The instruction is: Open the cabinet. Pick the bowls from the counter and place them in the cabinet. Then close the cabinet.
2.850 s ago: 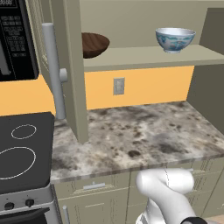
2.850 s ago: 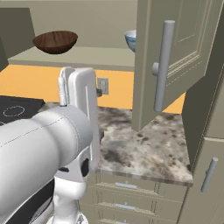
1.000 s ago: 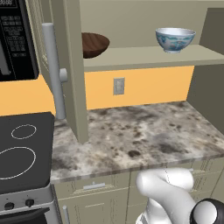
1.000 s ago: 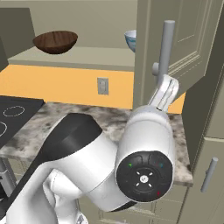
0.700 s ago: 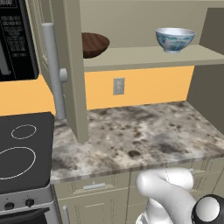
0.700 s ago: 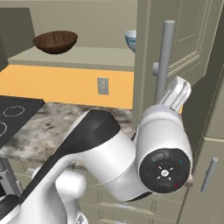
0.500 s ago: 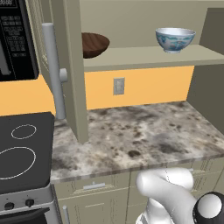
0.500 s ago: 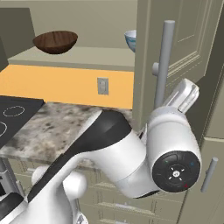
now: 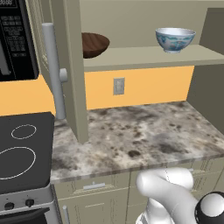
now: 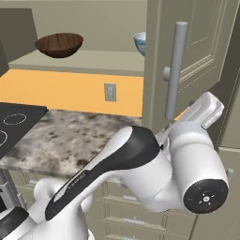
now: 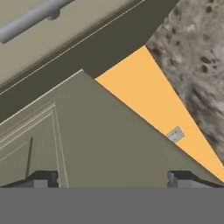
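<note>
The cabinet (image 9: 144, 57) stands open, both doors swung out. On its shelf sit the two bowls: the dark-brown bowl (image 9: 94, 43) at left and the white and light-blue bowl (image 9: 175, 39) at right. From the right base view, the brown bowl (image 10: 59, 44) is in full sight and the blue bowl (image 10: 139, 41) is half hidden by the right door (image 10: 197, 51) with its bar handle (image 10: 174, 70). My gripper (image 11: 111, 179) is open, holding nothing, close to that door's panel (image 11: 87, 140). The counter (image 9: 144, 135) carries no bowl.
A black stove top (image 9: 22, 153) lies left of the counter, with a microwave (image 9: 15, 39) above it. The left door (image 9: 72, 65) and its handle (image 9: 53, 70) jut out over the counter. A wall socket (image 9: 118, 86) sits on the orange wall. Drawers (image 9: 96, 186) are below.
My arm has swung to the right, and the hand now sits low beside the right door. The bowls and both doors have not moved.
</note>
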